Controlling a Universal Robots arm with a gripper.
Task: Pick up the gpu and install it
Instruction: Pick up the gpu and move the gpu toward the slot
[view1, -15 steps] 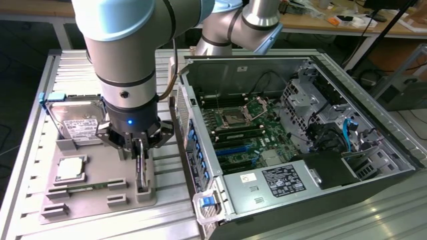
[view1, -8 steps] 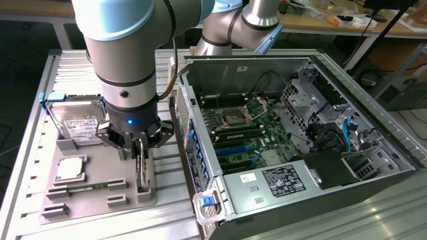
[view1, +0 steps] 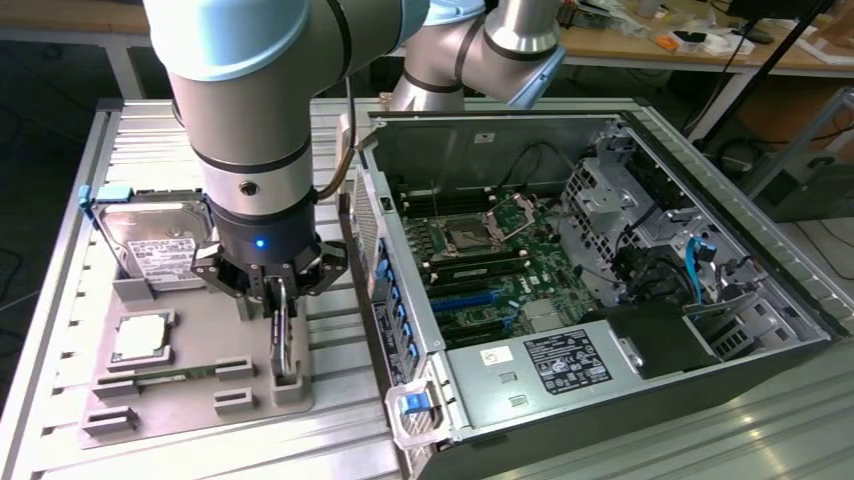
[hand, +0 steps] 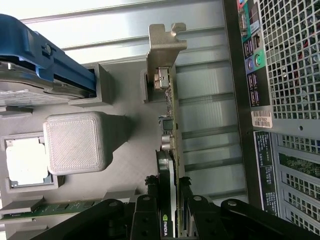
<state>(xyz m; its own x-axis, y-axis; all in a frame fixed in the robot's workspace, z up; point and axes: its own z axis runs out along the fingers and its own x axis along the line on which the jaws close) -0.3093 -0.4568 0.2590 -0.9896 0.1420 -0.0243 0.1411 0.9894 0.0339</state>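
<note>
Exterior view: gripper (view1: 280, 312) clamps gpu (view1: 284, 348), HDD (view1: 154, 245) & case (view1: 507, 140) alongside.

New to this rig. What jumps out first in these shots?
The big arm with its claw down over the gpu, which stands on edge in the grey fixture tray at the exterior view's left. Beside it, toward the exterior view's right, lies the open PC case, its motherboard exposed.
</note>
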